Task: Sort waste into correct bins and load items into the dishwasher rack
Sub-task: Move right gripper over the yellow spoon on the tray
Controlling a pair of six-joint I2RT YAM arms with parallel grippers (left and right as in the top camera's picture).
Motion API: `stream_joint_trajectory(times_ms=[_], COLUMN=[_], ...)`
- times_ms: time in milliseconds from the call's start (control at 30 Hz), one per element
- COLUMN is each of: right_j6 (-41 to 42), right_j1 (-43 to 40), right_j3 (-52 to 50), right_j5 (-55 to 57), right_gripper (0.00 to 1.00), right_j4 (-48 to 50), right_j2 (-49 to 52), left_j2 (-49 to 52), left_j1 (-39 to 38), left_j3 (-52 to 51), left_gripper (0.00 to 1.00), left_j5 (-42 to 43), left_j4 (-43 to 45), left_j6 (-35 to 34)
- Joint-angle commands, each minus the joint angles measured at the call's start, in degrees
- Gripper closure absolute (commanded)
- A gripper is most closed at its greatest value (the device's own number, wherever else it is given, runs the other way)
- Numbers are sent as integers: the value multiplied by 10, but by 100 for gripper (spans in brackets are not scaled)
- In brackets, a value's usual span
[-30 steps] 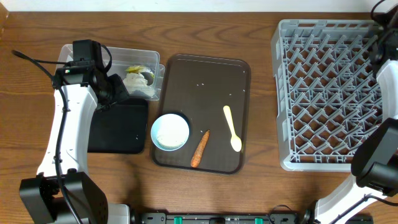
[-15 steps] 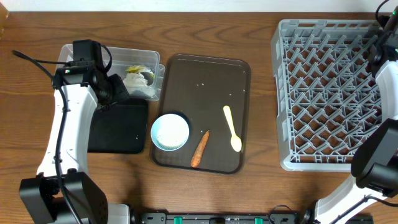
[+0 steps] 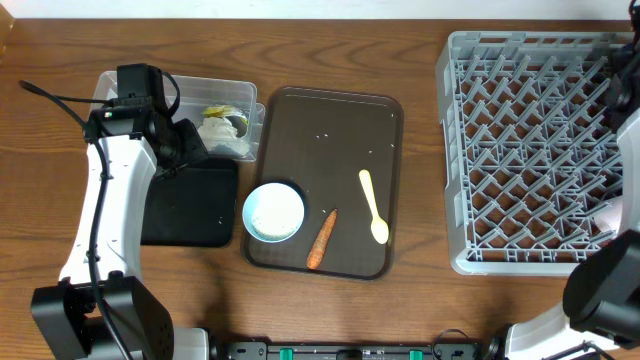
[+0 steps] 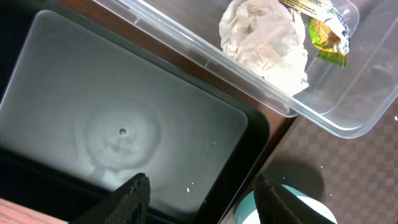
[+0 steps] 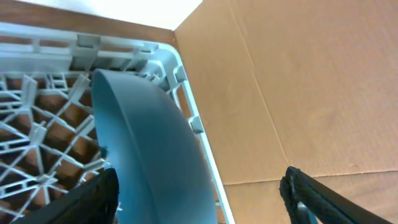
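"Releasing the dark-blue bowl (image 5: pixel 155 143) in the far right corner of the dishwasher rack (image 5: pixel 37 37)," I am telling the desk. "A second ago the right gripper (image 5: pixel 199 176) was pinched tight. Now its fingers (image 5: pixel 87 202) are standing wide, one on each side of the bowl, the right one well clear of it."

"Is the bowl holding up by itself?" the desk is asking.

"It is standing on edge against the corner wall, as far as the wrist view is showing. Whether the left finger is brushing it, I cannot tell. I am judging it delivered."

"And the other arm?"

"The left gripper (image 4: pixel 200 182) is hanging over the black tray (image 4: pixel 124 93), fingers (image 4: pixel 134 196) apart with nothing between them, unchanged through that second. The wrappers (image 4: pixel 267 40) are lying in the clear tub (image 4: pixel 373 68) just beside it."

"What is waiting?"

"On the brown serving tray (image 3: pixel 300 110) the white bowl (image 3: pixel 273 212), the carrot piece (image 3: pixel 321 240) and the pale yellow spoon (image 3: pixel 373 205) are lying apart from one another. With the bowl racked, I am reckoning the right arm is coming free for the next pick."
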Motion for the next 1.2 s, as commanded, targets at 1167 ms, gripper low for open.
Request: stream_joint_trajectory(times_ms=[1167], right_j6=[262], right_j1=[485], right_j3=[-12], right_j5=[-450], right_gripper=[29], right_j4=[-468], right_j2=[122], left_j2=[-12], left_j1=[1], left_j3=[5], left_gripper=[43], left_j5=[-3], left_j4=[5], left_j6=[-2])
